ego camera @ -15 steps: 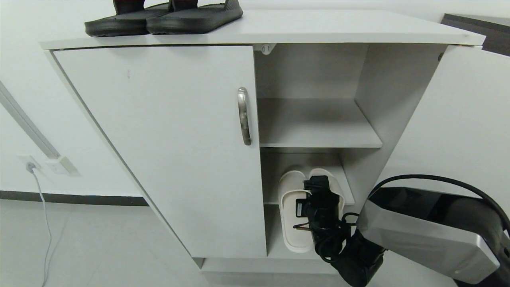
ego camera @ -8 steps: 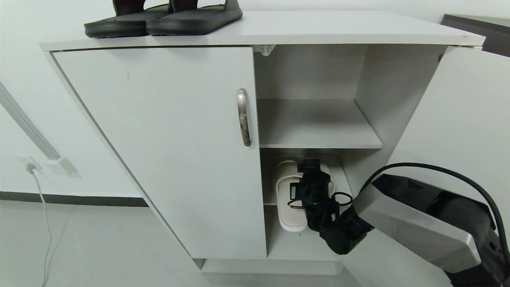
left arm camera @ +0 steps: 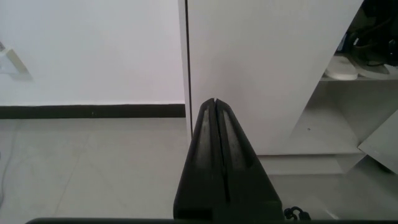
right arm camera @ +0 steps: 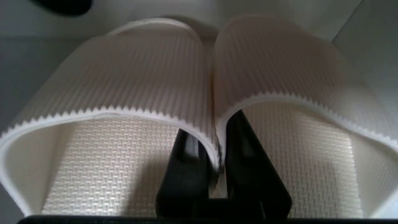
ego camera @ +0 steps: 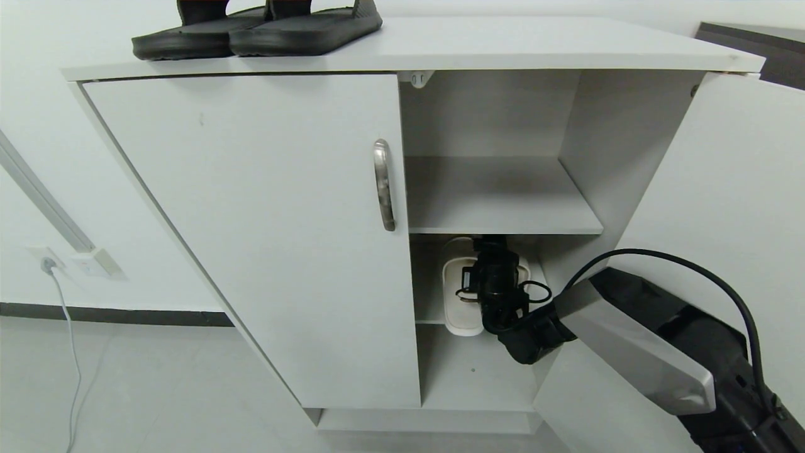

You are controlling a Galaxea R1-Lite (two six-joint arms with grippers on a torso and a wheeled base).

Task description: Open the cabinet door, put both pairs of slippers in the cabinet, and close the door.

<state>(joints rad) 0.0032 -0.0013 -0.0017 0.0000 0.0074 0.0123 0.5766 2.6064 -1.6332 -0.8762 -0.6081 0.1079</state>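
White slippers (ego camera: 458, 296) are at the front edge of the cabinet's (ego camera: 503, 44) lower shelf (ego camera: 426, 305), straps pinched betw. right gripper (right arm camera: 214, 168) fingers (right arm camera: 186, 168); door (ego camera: 723, 189) open. Black slippers (ego camera: 258, 28) on cabinet top, left part, near front edge, not yet stowed. Left gripper (left arm camera: 215, 124) fingers pressed together, empty.

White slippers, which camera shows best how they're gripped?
The right wrist view: the right gripper is shut on the adjoining straps of both white slippers. The head view shows them over the lower shelf, half hidden by the arm. The left wrist view catches a sliver.
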